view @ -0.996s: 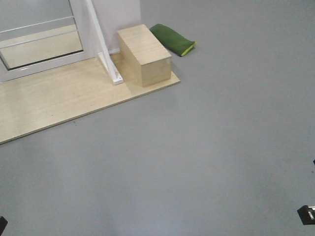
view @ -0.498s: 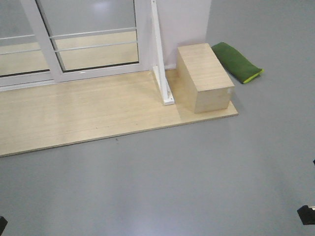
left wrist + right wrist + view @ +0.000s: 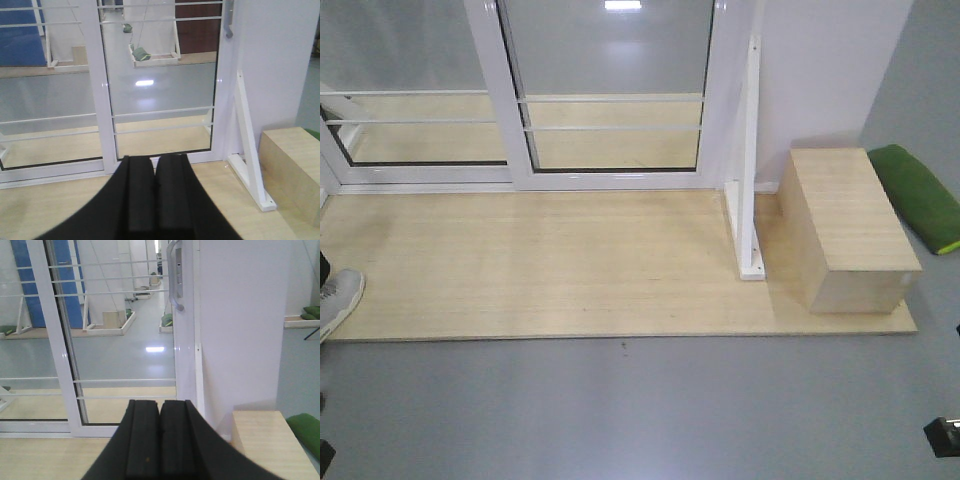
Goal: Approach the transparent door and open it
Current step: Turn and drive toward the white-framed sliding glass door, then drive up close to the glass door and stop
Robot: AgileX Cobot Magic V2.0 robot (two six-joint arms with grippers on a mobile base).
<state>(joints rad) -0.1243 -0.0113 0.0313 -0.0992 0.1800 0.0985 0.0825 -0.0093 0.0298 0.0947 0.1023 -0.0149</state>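
Observation:
The transparent door (image 3: 610,60) stands at the far middle, clear glass in a white frame with thin white bars. It also shows in the left wrist view (image 3: 160,90) and the right wrist view (image 3: 125,330). Its curved grey-white handle (image 3: 174,277) sits on the right stile, high up, and its lower end shows in the left wrist view (image 3: 229,22). The door looks shut against the white wall. My left gripper (image 3: 155,160) and right gripper (image 3: 160,402) are both shut and empty, well short of the door.
A handle-less glass panel (image 3: 410,60) stands left of the door. A light wood platform (image 3: 540,270) lies before it. A white braced post (image 3: 752,150), a wooden box (image 3: 845,225) and a green cushion (image 3: 920,195) are at the right. A grey shoe (image 3: 335,300) is at the left edge.
The front view has swung left: the door and platform have come to the centre and nearer, and the box and cushion have shifted to the right. A shoe has appeared at the left.

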